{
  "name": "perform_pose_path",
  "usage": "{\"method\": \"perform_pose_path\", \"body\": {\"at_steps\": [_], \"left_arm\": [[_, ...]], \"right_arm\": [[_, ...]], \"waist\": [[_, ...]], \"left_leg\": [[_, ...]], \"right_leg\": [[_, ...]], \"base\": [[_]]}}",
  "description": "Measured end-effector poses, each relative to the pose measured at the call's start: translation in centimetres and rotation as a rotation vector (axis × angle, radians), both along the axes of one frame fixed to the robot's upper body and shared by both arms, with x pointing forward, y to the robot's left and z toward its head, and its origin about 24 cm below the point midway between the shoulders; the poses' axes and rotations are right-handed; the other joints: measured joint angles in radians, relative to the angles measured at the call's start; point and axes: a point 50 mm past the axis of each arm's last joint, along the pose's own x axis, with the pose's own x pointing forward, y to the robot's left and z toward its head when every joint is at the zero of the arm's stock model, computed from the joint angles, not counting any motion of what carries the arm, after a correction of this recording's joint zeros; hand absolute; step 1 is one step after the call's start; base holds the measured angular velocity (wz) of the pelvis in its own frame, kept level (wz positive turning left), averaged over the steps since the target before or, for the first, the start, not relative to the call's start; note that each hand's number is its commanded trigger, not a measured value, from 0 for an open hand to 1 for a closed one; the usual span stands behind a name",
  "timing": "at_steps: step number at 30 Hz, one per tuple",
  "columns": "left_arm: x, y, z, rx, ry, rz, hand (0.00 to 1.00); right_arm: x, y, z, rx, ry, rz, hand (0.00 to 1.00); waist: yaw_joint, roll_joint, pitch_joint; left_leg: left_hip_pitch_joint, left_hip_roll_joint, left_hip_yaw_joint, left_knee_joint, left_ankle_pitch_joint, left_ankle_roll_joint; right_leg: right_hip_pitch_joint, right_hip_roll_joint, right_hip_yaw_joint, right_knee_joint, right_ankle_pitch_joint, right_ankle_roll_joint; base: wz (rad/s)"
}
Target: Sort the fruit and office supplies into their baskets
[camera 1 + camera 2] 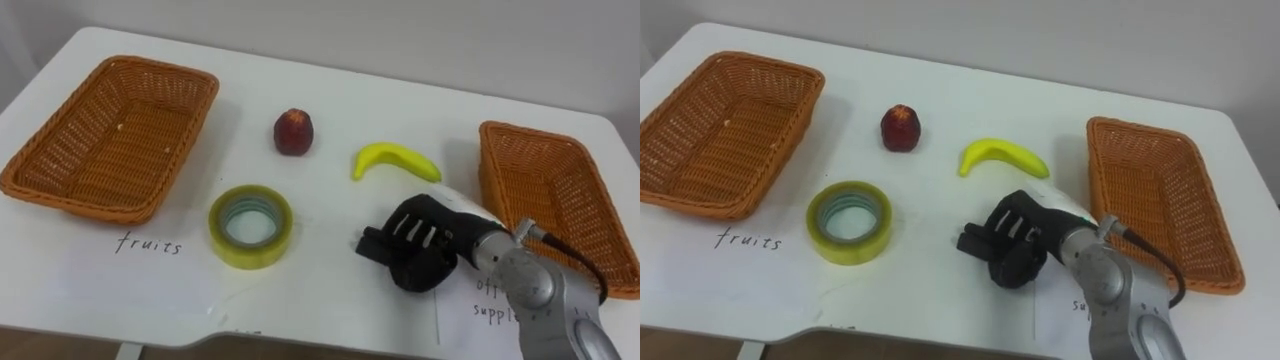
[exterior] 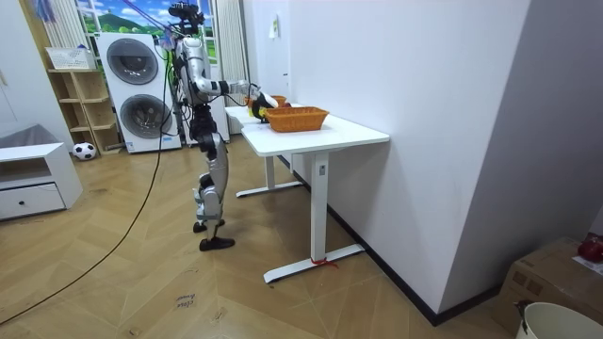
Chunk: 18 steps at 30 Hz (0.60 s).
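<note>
Left eye view, looking down on a white surface (image 1: 350, 90). At far left, an empty wicker basket (image 1: 150, 130). At far right, a second wicker basket (image 1: 555, 200), also empty.

Between the baskets, three loose things, none of them yet in a basket:
- a red apple (image 1: 294, 132), upright, toward the far side
- a yellow banana (image 1: 395, 160), lying flat to the right of the apple and apart from it
- a roll of yellowish clear tape (image 1: 250, 255), lying flat nearer the front edge, just right of the left basket

Black right hand (image 1: 420, 250) low over the surface, in from the lower right, just in front of the banana and between tape and right basket. Impossible to tell whether gripping anything. A white shape (image 1: 465, 203) just behind the hand, partly hidden, not identifiable.

Handwriting on the surface in front of the left basket: "fruits" (image 1: 148, 243). In front of the right basket, a paper note (image 1: 460, 320), its handwriting largely covered by the forearm; only "of" and "suppl" legible.

Room view: robot upright at the long left side of the surface, one arm out over it. Behind the robot, two stacked washing machines (image 2: 134, 89). On the room view's left, a low white cabinet (image 2: 28, 184), with a football (image 2: 83, 150) on the wooden floor beyond it. A cardboard box (image 2: 551, 278) in the lower right corner.
</note>
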Motion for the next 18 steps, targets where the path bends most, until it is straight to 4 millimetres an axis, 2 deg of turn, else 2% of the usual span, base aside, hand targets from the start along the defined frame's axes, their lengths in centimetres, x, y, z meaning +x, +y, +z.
{"method": "perform_pose_path", "body": {"at_steps": [6,10,15,18], "left_arm": [[-0.3,0.1,0.0,0.002,0.002,0.008,0.0],[-0.5,0.1,0.0,0.0,0.001,0.011,0.0],[-1.1,0.5,0.2,-0.001,-0.03,0.039,0.0],[-1.5,0.8,0.3,0.008,-0.031,0.058,0.0]], "right_arm": [[0.1,-0.3,0.4,0.029,-0.004,-0.008,1.0],[0.2,-0.6,1.2,0.143,-0.022,-0.013,1.0],[0.5,-2.0,3.2,0.24,-0.12,-0.036,1.0],[1.0,-3.1,4.6,0.243,-0.19,-0.049,1.0]], "waist": [[0.002,0.001,0.0012],[-0.002,0.0,0.0006],[-0.006,-0.002,-0.0006],[-0.009,-0.008,0.0048]], "left_leg": [[-0.002,0.0,0.001,-0.003,0.0,0.0],[-0.001,0.0,0.002,-0.003,0.0,0.0],[0.001,-0.002,0.001,0.0,0.0,0.0],[0.0,-0.002,0.001,0.003,0.0,0.0]], "right_leg": [[-0.002,0.0,-0.007,0.0,0.0,0.0],[-0.001,-0.001,-0.006,0.0,0.0,0.0],[0.001,-0.003,-0.005,-0.001,0.0,0.0],[0.002,-0.004,-0.005,-0.001,0.0,0.0]], "base": [[0.01],[0.0],[0.0],[0.0]]}}
